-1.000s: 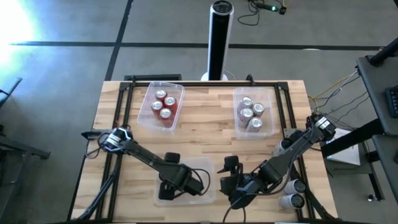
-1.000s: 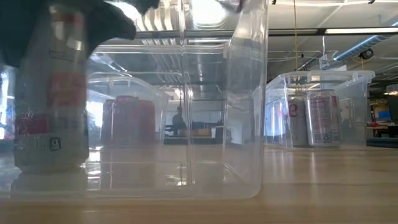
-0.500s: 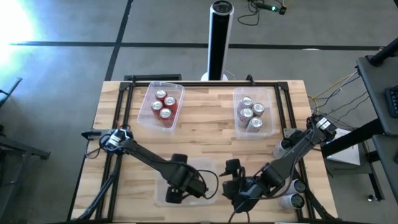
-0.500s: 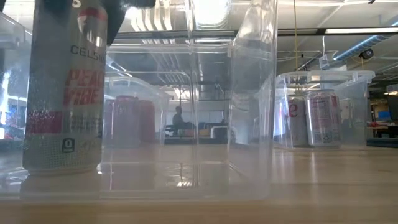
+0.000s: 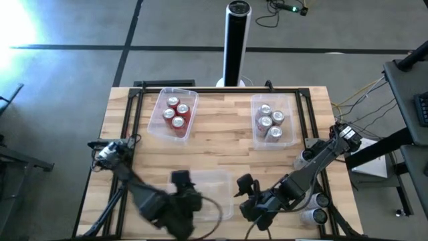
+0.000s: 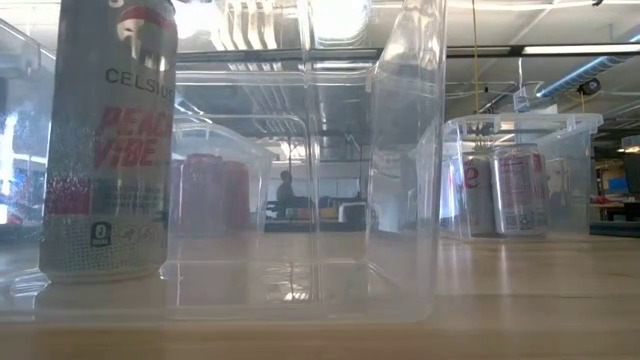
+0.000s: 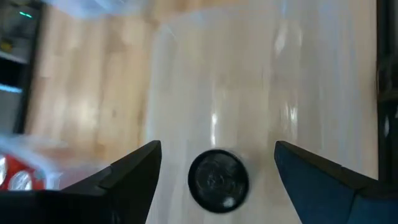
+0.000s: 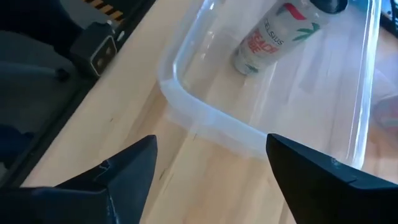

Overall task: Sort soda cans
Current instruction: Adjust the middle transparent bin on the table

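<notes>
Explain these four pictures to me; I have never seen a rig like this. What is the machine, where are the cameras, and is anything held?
This is a robot with two dark arms at a light wooden table. One camera looks straight down, one looks level across the tabletop, and one sits on each wrist. Three clear rectangular plastic tubs are on the table. The far-left tub holds red soda cans, the far-right tub holds silver-grey soda cans, and the near tub holds one tall grey-and-red can standing upright. The left end effector is open above that can. The right end effector is open beside the near tub. Nothing is held.
</notes>
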### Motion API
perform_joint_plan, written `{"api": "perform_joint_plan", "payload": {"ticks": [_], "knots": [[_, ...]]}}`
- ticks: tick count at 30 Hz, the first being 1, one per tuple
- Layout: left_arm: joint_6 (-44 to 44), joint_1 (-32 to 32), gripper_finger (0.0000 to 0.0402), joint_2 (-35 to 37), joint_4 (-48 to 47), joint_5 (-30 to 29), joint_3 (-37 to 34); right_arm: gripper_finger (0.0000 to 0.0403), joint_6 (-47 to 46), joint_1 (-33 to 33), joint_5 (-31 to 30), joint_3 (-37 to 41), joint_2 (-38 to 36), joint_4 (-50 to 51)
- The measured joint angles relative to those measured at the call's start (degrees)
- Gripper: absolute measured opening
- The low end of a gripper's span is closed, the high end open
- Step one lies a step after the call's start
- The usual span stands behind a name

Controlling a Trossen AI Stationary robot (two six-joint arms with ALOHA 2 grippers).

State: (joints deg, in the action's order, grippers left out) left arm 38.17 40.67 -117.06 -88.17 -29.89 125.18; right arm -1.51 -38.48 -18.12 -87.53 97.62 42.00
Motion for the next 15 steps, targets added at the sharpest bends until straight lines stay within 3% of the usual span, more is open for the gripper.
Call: {"api": "perform_joint_plan", "payload": {"ticks": [4, 15], "knots": [[13.66, 6.09, 0.0297, 2.71, -1.17, -7.43, -1.47, 0.0289, 1.37, 0.86, 0.12, 0.00, 0.00, 1.91], [42.86, 20.24, 0.0297, -0.94, 6.95, -5.10, -3.17, 0.0304, -5.12, 0.99, 0.13, 0.00, 0.00, 3.56]]}}
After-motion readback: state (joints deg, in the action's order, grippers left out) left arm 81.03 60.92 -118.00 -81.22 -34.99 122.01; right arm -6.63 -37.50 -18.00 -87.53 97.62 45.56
